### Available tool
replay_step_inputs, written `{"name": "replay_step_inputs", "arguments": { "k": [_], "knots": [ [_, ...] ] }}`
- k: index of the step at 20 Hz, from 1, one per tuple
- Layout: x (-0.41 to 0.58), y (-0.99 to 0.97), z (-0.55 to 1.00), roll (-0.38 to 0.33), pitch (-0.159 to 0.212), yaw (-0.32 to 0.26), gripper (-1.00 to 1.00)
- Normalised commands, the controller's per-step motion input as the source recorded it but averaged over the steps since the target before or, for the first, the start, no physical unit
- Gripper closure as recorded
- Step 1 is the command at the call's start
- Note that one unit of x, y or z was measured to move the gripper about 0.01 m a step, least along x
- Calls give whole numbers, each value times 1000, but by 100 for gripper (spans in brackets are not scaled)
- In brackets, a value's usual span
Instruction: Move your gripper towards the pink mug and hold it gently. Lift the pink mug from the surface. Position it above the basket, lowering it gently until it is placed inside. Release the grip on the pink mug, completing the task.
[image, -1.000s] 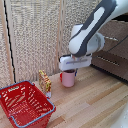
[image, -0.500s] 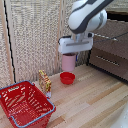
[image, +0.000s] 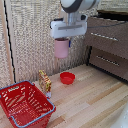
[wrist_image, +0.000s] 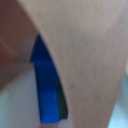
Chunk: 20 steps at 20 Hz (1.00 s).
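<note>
The pink mug (image: 62, 48) hangs in the air well above the floor, held under the white gripper (image: 64, 42), which is shut on it. It is above and a little toward the exterior view's left of the red bowl (image: 67, 78). The red lattice basket (image: 24, 105) with its pale rim sits low at the exterior view's left, apart from the mug. In the wrist view the mug's pink wall (wrist_image: 85, 50) fills the picture, with a blue finger (wrist_image: 47, 85) pressed against it.
A small yellow-patterned box (image: 45, 82) stands between the basket and the red bowl. A dark wooden drawer unit (image: 109, 45) is at the exterior view's right. A woven screen forms the back wall.
The gripper has risen with the pink mug, lifting it off the floor, and shifted toward the exterior view's left. The red bowl now shows uncovered below.
</note>
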Motion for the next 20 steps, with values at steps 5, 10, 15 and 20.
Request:
{"name": "replay_step_inputs", "arguments": {
  "k": [5,10,15,20],
  "knots": [
    [277,861,519,-11,0,0,100],
    [31,945,293,0,-9,0,100],
    [-53,958,174,0,-2,0,100],
    [-5,986,15,0,17,0,100]
  ]
}}
